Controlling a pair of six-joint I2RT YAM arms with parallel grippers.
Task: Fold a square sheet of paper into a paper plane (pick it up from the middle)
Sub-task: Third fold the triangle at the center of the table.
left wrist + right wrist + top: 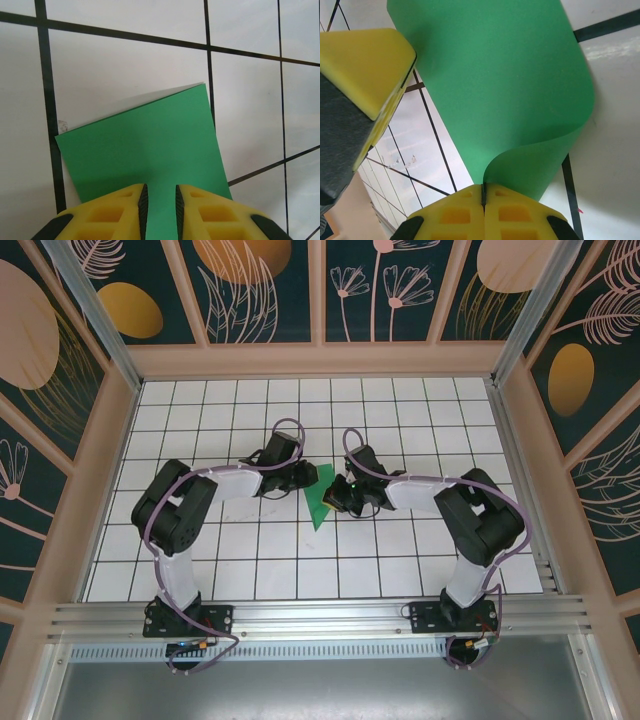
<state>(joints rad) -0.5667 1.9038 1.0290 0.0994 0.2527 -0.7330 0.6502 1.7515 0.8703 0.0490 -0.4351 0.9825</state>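
Two arms of mine reach inward over a white table [230,570] ruled with black grid lines, and their wrists meet near its middle with a bright green sheet of paper [322,502] between them. From above, the sheet reads as a narrow pointed shape, its tip toward my bases. My right gripper [483,189] is clenched: its two yellow fingers press flat together with no gap, and an edge of the sheet is pinched in the seam between them. From that pinch the paper rises, curls over in a smooth bend to the right, and spreads away as a broad green face. My left gripper [160,190] has its yellow fingers a little apart, partly closed rather than clenched, and the green shows unbroken through the slim gap. The tips sit over the near edge of the sheet; whether they press on it I cannot tell. Beyond them the paper shows as a slanted four-sided piece, its far right corner touching a vertical grid line. In the right wrist view, one yellow finger [365,55] of the left gripper, black on its outer side, stands at the upper left, just beside the sheet's edge. Around the table stand dark panels [260,300] painted with pale leaves and orange ovals.
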